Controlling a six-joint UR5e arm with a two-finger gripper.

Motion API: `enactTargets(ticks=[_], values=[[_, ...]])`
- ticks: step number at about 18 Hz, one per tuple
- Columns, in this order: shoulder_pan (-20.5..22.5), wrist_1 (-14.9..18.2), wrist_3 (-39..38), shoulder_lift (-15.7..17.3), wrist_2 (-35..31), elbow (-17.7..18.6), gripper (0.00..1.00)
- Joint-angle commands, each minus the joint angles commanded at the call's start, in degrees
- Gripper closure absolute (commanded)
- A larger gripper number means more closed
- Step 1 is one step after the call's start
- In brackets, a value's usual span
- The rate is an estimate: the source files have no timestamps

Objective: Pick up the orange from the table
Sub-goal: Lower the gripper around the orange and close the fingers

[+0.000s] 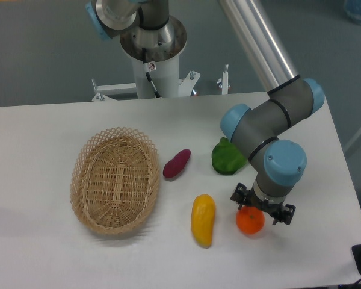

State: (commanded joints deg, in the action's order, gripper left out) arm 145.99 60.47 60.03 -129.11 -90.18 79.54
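Orange (250,222) sits on the bench (42,253), front right, just right of the yellow fruit (203,220) and well apart from the basket (115,179). End effector (262,208) hangs just behind and right of the orange, its body hiding the fruit's top edge. Jaws look spread wide, one finger showing at each side, nothing held; you cannot tell from this view whether the tips touch the fruit.

Step in hand, as judged: descend and close. Centre the jaws on the widest part of the orange before you close, since a glossy round fruit will likely squirt out of an off-centre pinch. Come straight down; a slanted approach may nudge it into a roll toward the yellow fruit. Close gently, then lift vertically. Green leaf (227,159) and purple piece (176,164) lie behind, clear of the path.
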Motion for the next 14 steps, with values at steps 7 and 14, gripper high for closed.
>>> enactTargets(ticks=[7, 14], values=[[-0.7, -7.64, 0.0, -0.62, 0.0, 3.08, 0.0], [-0.7, -7.74, 0.18, -0.53, -1.31, 3.08, 0.13]])
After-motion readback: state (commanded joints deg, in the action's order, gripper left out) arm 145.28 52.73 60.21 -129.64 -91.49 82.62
